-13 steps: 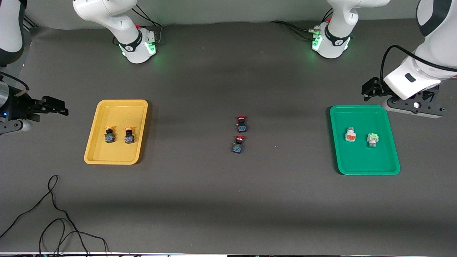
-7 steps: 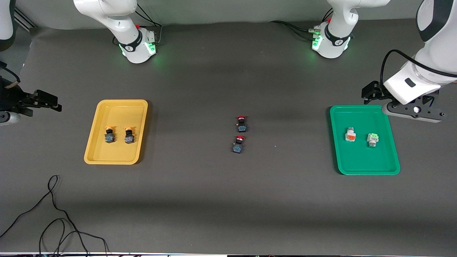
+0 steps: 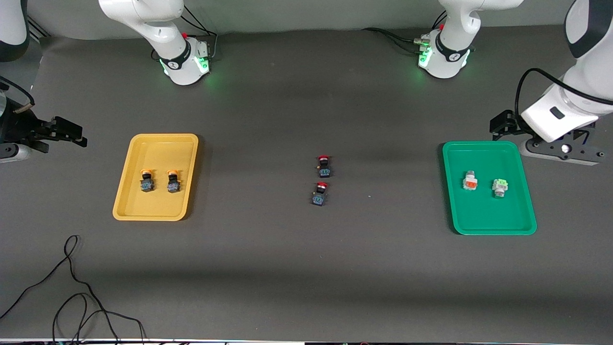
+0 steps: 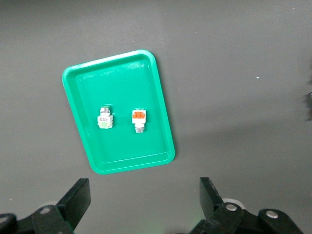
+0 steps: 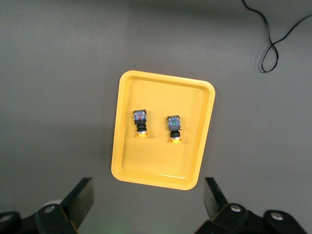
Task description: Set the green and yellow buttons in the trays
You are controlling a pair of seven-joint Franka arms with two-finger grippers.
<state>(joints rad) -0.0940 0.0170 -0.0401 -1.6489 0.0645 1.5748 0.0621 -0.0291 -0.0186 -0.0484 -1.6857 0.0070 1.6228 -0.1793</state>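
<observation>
Currently both yellow buttons [image 3: 159, 180] lie in the yellow tray [image 3: 125, 208] and the green button [image 3: 500, 187] and orange one [image 3: 470, 181] in the green tray [image 3: 527, 225]. Judged complete: hold both arms high, well off the trays. Left claw [image 4: 144, 197] is released above the surface beside the green tray. Right claw [image 5: 148, 197] is released beside the yellow tray. Leave the red buttons [image 3: 322, 186] between the claws.

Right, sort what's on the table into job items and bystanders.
Job:
yellow tray, holding two yellow-capped buttons
green tray, holding the orange-faced button and green-faced button

Lying about:
two red-capped buttons, mid-table
black cable, near the front camera
</observation>
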